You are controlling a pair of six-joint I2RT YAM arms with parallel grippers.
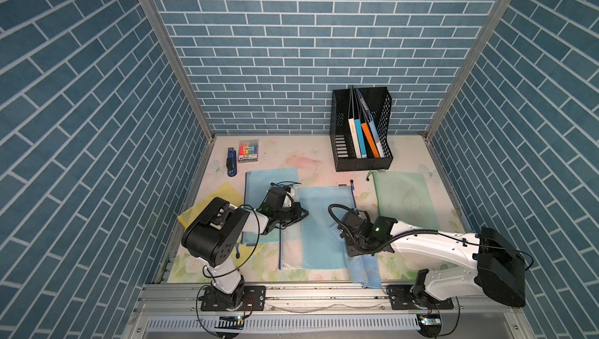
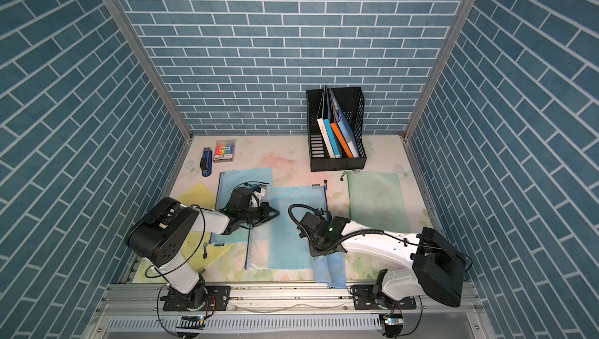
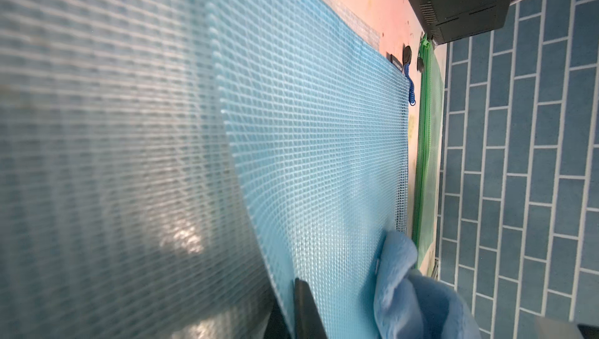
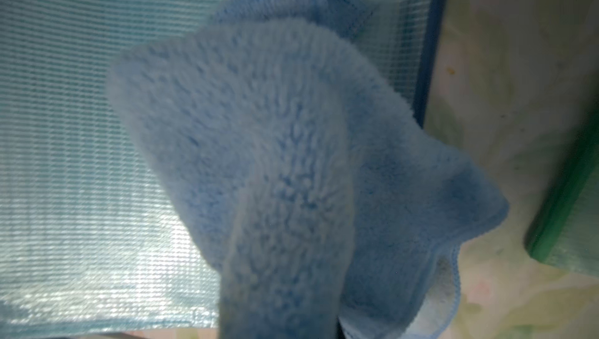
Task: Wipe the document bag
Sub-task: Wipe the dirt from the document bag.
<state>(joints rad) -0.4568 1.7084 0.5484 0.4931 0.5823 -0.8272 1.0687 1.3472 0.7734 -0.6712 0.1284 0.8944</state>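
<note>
Closest to the camera ran the silver aluminium rail that carried the bases of both your arms. Behind it lay the table under its pale floral cover.

Reading from the left, a blue and black stapler lay in the far left corner. Just beside it was a clear pack of coloured highlighter pens. Nearer you, a yellow translucent sleeve lay partly under a blue mesh zip pouch.

Your left gripper reached across that pouch. Its jaws were pressed together on a fold of the light blue mesh document bag, where its clear strip met the blue. In the left wrist view that fold ran between the two dark fingers. The document bag lay in the middle of the table, between your two grippers, with a dark blue pull cord at its far right corner.

Your right gripper pinched a fluffy light blue microfibre cloth at the bag's right edge. The cloth trailed from there to the table's front edge. In the right wrist view the cloth hid the fingers entirely.

Further right, at the back, stood a black mesh file rack holding upright books. In front of it a pale green mesh pouch lay flat, apart from the document bag.
</note>
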